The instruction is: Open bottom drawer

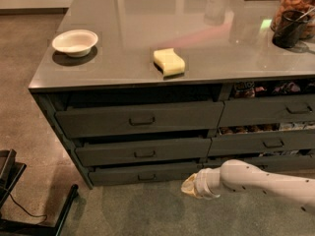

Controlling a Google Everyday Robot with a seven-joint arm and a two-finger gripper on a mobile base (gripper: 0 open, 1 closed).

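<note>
Your gripper (pixel 190 186) hangs by the right end of the bottom drawer (pixel 123 175); you cannot tell its grip. Three drawers stack there, under one bowl (pixel 75 42) and one sponge (pixel 169 62).

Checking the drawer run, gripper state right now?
Gripper: state cannot be told; it is low by the right end of the bottom drawer, away from its pull.

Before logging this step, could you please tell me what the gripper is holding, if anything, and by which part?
Nothing visibly: the gripper sits low by the bottom drawer's right end, well right of its pull, not on it.
</note>
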